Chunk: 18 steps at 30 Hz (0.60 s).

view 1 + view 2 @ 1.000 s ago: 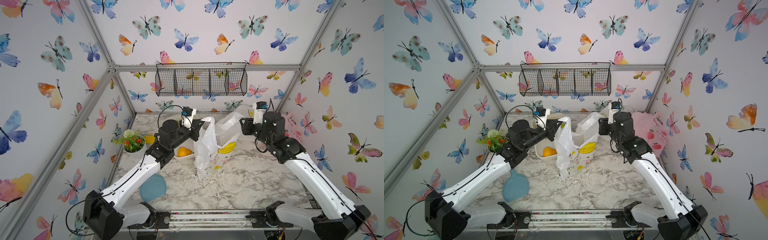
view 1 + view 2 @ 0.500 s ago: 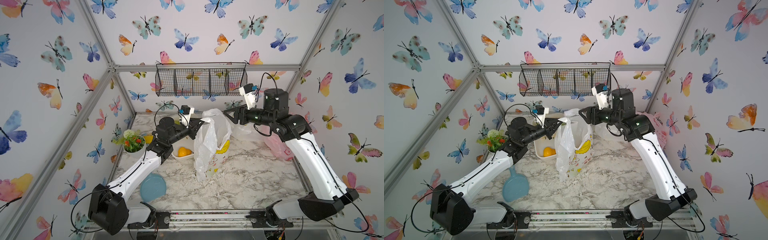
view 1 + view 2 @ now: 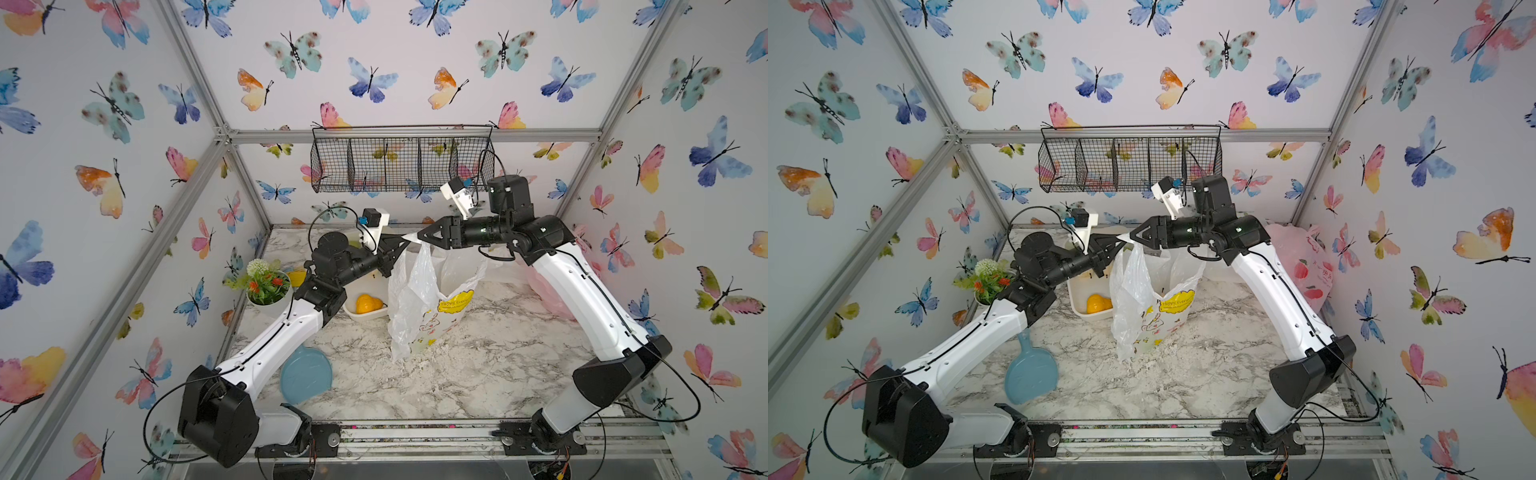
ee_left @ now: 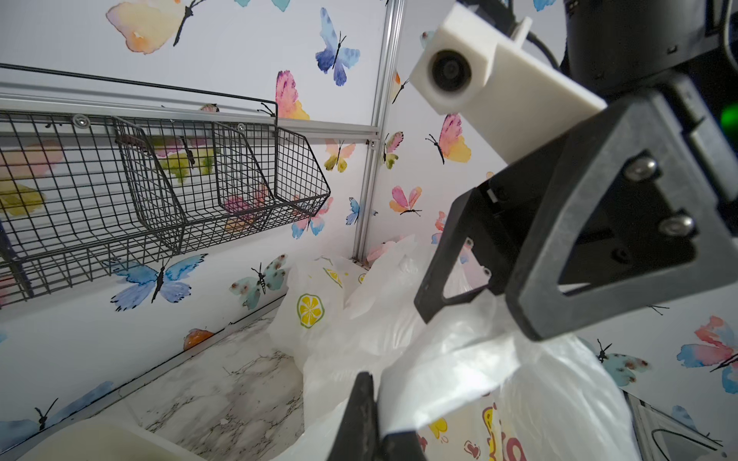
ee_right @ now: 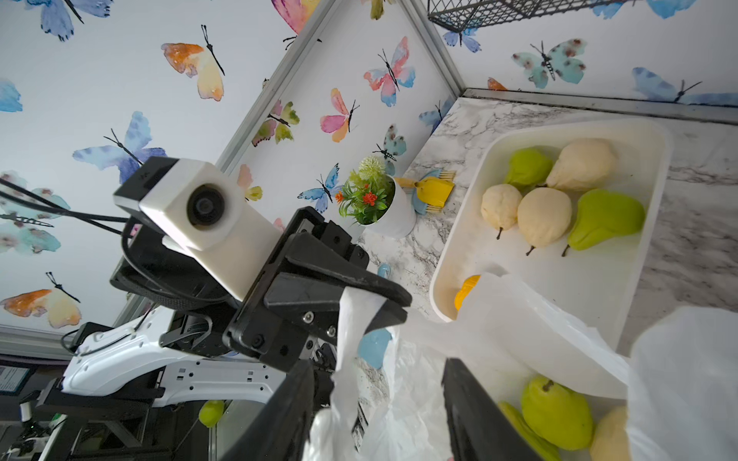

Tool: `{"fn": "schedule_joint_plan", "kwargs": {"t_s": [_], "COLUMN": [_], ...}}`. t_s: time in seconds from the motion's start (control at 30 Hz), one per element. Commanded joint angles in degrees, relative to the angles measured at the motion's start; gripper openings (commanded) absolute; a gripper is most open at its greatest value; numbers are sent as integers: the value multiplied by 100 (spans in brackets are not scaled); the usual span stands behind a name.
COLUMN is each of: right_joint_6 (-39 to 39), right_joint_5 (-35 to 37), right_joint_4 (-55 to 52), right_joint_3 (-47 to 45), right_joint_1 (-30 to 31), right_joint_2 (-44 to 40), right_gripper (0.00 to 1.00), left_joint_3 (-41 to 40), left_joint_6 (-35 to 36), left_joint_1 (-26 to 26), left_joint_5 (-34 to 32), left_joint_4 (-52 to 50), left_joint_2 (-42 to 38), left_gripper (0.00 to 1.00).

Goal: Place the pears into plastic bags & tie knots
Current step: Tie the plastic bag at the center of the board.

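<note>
A translucent white plastic bag with cartoon bunny prints (image 3: 419,307) hangs over the marble-patterned tabletop (image 3: 478,374), beside the white rectangular tray (image 5: 451,287) of toy pears (image 5: 545,217). Its handle strip (image 4: 447,383) is pinched between the pressed-together fingers of the left gripper (image 3: 400,244). The right gripper (image 3: 422,237), jaws spread, noses up to the same handle, tip to tip with its partner. A green pear (image 5: 557,411) appears to lie inside. The film looks thin, limp and slippery, apt to crumple or tear if yanked, so the handle loops, not the body, look the place to grip. A second earlier the right arm sat low to the right of the bag, whose mouth gaped wider; it has since risen and swung across.
</note>
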Motion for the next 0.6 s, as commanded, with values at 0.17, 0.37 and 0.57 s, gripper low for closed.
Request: {"fn": "schedule_joint_plan", "kwargs": {"t_s": [0.17, 0.37, 0.57], "right_joint_6": [217, 796, 1131], "right_joint_5": [-562, -705, -768], "right_joint_4": [460, 1279, 1821], "right_joint_3": [195, 324, 19], "right_joint_1": [115, 114, 114], "right_joint_2": [-43, -71, -94], "right_gripper": [10, 8, 6], "left_joint_3": [251, -585, -511], "left_joint_6": [106, -1515, -1759], "left_joint_1": [131, 874, 825], "left_joint_5": [129, 1782, 1615], "left_joint_4": [-324, 1228, 1658], "left_joint_2": [-88, -598, -443], "left_gripper": [38, 86, 99]}}
